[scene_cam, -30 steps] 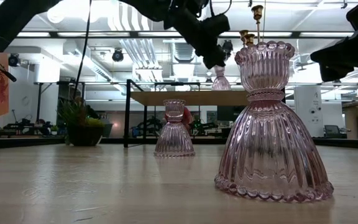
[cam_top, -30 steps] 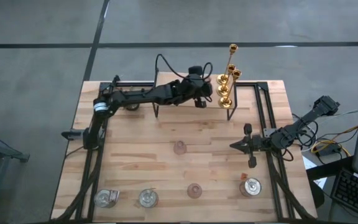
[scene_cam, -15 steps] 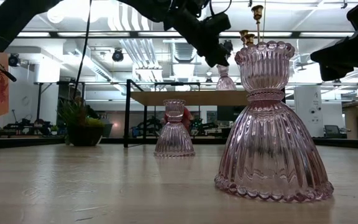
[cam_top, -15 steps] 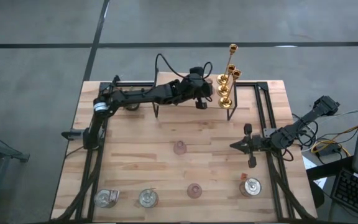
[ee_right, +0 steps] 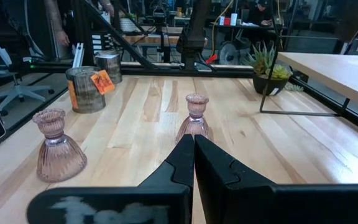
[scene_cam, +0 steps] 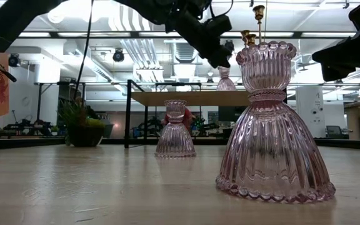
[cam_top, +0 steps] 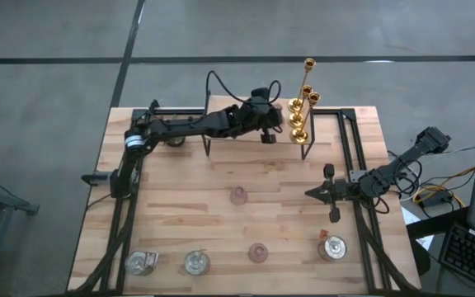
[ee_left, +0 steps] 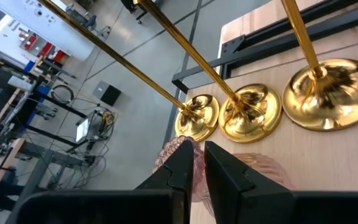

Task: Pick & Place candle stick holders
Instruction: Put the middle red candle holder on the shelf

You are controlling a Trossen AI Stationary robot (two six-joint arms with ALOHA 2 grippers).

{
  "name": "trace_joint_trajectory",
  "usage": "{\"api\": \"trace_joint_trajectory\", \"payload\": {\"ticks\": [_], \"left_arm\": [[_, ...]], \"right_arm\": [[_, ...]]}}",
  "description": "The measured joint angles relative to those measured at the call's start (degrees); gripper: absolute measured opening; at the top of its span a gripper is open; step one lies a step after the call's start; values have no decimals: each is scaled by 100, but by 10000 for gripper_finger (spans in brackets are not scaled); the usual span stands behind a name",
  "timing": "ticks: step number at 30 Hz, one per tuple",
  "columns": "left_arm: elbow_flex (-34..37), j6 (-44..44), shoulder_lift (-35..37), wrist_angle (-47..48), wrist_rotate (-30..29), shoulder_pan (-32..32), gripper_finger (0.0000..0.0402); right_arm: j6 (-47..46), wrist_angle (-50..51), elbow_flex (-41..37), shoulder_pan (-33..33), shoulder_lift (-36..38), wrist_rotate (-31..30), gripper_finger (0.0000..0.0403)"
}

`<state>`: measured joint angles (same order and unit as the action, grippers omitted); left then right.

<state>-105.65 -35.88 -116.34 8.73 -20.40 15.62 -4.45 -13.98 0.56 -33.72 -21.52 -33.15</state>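
Low view puts a ribbed see-through pink glass candle stick holder (scene_cam: 274, 125) closest, big at the right of the frame and standing on the wooden table (scene_cam: 105, 187). A second pink glass holder (scene_cam: 175, 128) stands farther back, near the middle. At the left is a spiky green plant in a dark pot (scene_cam: 83, 125).

My right gripper (ee_right: 191, 142) waits low at the right side of the table. Its fingers are pressed together and hold nothing.

From above, three squat silvery glass cups (cam_top: 196, 263) sit along the bottom edge of the frame.

Farthest away, at the top middle of the top-down picture, is my left gripper (ee_left: 193, 152). Its fingers are almost closed and pinch the rim of a third pink glass holder (ee_left: 263, 167). Just beyond it, three shiny gold candle stick holders with round bases (ee_left: 250, 112) stand close together in a row.

I think I am putting this pink one down beside the gold ones. I cannot tell if its bottom touches the wood yet. Next I should go down gently, open my fingers a little, then lift straight up. The gold stems are very near, so I must not bump them.
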Motion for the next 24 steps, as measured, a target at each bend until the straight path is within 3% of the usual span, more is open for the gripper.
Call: {"api": "trace_joint_trajectory", "payload": {"ticks": [24], "left_arm": [[0, 423, -236, -529, -69, 28, 39]], "right_arm": [[0, 25, 0, 0, -2, 0, 8]]}}
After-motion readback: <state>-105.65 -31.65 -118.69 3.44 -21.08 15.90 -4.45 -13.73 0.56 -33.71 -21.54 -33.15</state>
